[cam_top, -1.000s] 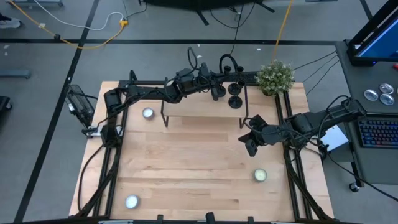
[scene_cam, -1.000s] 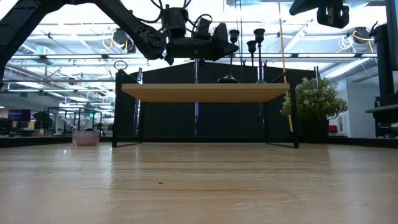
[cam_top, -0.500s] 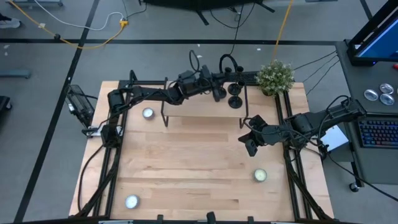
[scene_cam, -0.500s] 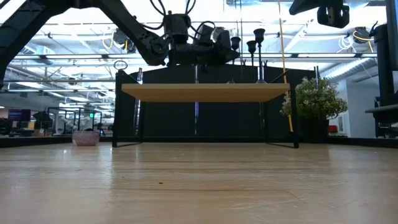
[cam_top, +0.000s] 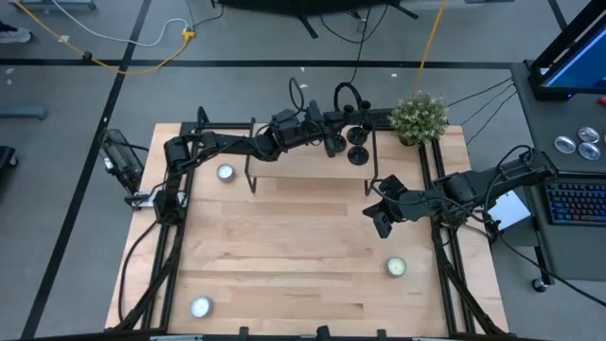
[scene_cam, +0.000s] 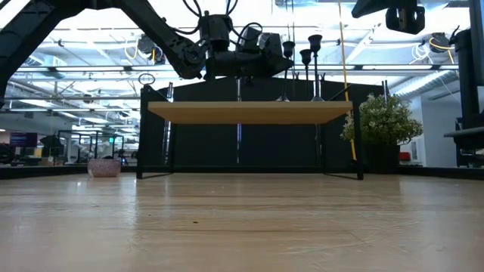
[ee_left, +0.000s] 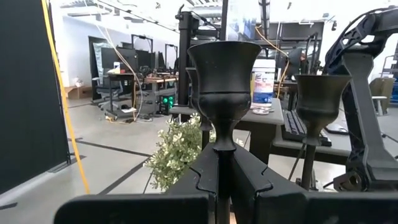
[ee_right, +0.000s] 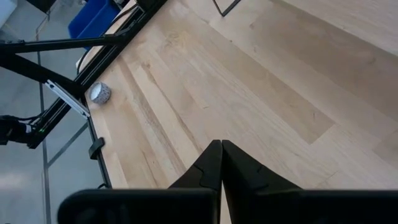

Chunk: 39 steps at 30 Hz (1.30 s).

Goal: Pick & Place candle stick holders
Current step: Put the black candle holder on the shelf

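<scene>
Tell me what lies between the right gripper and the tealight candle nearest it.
Only bare wooden tabletop separates the right gripper from the tealight candle, shown in the high view.

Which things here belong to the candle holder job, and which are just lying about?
Job:
- held candle stick holder, stem clamped in the left gripper above the shelf
- two more candle stick holders standing on the shelf

Lying about:
- three tealights on the table
- potted plant
- right gripper, shut and empty, waiting at the table's right side

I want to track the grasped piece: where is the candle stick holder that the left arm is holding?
In the high view the held candle stick holder sits in the left tool at the shelf's far right end, beside two others.
</scene>
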Available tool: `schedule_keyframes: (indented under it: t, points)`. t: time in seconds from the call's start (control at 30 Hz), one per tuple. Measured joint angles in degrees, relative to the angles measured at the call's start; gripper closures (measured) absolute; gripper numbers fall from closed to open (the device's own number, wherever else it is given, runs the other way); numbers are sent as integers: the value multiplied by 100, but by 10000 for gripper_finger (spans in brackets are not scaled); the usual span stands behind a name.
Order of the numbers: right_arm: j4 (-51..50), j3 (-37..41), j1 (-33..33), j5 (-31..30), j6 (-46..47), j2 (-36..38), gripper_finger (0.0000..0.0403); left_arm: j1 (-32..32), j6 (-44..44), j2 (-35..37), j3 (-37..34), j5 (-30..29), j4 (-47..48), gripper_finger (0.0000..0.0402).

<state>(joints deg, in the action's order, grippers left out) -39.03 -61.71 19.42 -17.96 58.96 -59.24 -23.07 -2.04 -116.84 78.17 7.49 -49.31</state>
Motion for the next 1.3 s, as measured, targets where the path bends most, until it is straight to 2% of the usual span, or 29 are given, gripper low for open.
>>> schedule_keyframes:
  t: [0.37,0.87,1.07,1.3]
  points:
    - [22,0,0,-12,-2,0,403,2,-103,6,4,6,253,380]
    - [20,0,0,-19,-24,0,403,0,-149,28,2,10,771,298]
    - [50,0,0,-19,-87,0,403,2,-163,52,2,10,798,253]
    - [107,0,2,-6,-133,0,403,-7,-160,123,0,1,1425,199]
